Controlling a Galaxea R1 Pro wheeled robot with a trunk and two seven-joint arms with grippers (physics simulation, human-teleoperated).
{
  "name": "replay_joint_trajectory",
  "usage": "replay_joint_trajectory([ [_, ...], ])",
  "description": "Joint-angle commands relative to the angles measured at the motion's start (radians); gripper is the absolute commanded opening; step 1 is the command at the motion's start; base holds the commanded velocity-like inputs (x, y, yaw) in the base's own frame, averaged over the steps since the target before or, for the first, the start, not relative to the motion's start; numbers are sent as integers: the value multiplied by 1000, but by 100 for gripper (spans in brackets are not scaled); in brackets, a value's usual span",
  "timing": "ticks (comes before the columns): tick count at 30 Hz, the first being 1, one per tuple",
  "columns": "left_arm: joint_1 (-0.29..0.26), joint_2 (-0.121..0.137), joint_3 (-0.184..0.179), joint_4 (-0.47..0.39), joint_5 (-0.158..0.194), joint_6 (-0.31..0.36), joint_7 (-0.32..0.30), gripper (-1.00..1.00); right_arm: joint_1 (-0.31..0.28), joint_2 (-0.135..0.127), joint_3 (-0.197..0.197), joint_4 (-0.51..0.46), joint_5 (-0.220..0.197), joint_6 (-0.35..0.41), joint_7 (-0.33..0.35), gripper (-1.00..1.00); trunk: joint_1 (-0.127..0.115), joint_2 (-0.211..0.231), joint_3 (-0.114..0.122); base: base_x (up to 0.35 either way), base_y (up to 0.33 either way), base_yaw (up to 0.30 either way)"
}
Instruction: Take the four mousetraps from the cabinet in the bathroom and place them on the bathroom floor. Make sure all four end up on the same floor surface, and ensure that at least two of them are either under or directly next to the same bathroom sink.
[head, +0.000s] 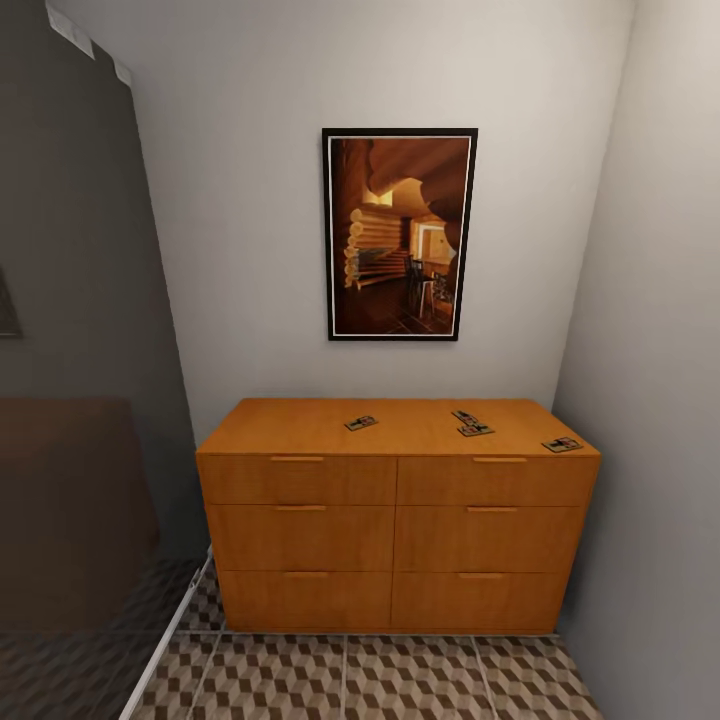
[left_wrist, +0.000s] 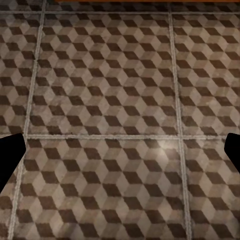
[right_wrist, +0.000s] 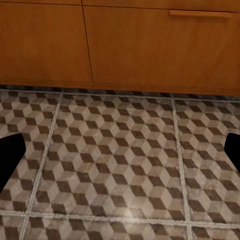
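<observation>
Left gripper (left_wrist: 120, 150): fingers spread wide, cut off at the frame edges, nothing held, above the bathroom floor (left_wrist: 100, 90).
Right gripper (right_wrist: 120, 152): likewise parted and empty, near the cabinet (head: 398, 520) base.
Mousetraps: four dark plates seen on the cabinet top (head: 361, 423) (head: 466, 416) (head: 476, 430) (head: 562, 444); wire parts hard to make out.
Drawers: all six shut.

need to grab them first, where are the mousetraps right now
Head view: all four mousetraps lie on top of the cabinet, one left of centre, three toward its right end, below the picture.
</observation>
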Motion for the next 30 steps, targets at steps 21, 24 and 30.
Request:
replay_joint_trajectory([
  [21, 0, -5, -2, 7, 0, -14, 0, 100, -1, 0, 1, 1, 5, -3, -3, 100, 0, -1, -1, 0, 0, 0],
  [24, 0, -6, -2, 18, 0, -35, 0, 100, -1, 0, 1, 1, 5, -2, -3, 100, 0, -1, -1, 0, 0, 0],
  [30, 0, -6, -2, 46, 0, -90, 0, 100, -1, 0, 1, 1, 4, -3, -3, 100, 0, -1, -1, 0, 0, 0],
])
